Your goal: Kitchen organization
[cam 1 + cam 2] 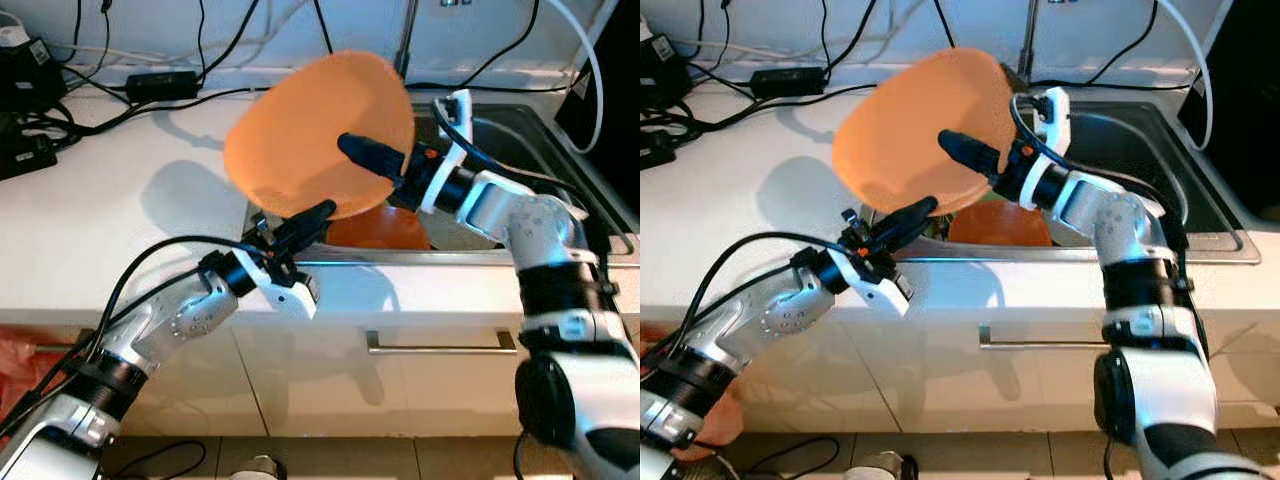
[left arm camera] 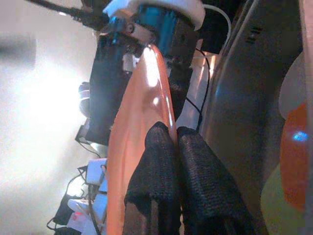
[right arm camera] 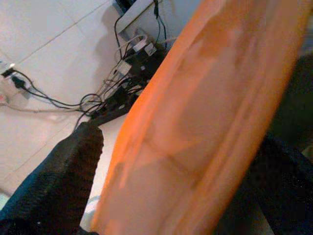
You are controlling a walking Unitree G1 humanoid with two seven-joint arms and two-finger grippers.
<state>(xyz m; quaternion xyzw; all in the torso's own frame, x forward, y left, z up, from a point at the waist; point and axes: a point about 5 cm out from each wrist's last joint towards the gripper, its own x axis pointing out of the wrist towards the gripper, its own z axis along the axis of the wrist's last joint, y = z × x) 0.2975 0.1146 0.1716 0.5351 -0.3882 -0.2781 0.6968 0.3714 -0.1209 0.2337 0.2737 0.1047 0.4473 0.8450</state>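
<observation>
A large orange plate [image 1: 300, 130] is held tilted on edge over the left part of the sink [image 1: 540, 150]. My right gripper [image 1: 350, 148] reaches in from the sink side and is open around the plate, one black finger [image 1: 370, 155] in front of its near face. In the right wrist view the plate [image 3: 195, 122] runs between the two fingers [image 3: 63, 181]. My left gripper [image 1: 322, 211] comes up from below and is shut on the plate's lower rim; the left wrist view has its fingertips [image 2: 164, 142] pressed together on the orange edge [image 2: 146, 98].
A second orange dish [image 1: 385, 230] lies in the sink under the plate. The faucet [image 1: 405, 40] rises behind. Black power adapters [image 1: 160, 82] and cables lie on the white counter [image 1: 120, 200] at the back left. A drawer handle [image 1: 440, 345] is below the counter edge.
</observation>
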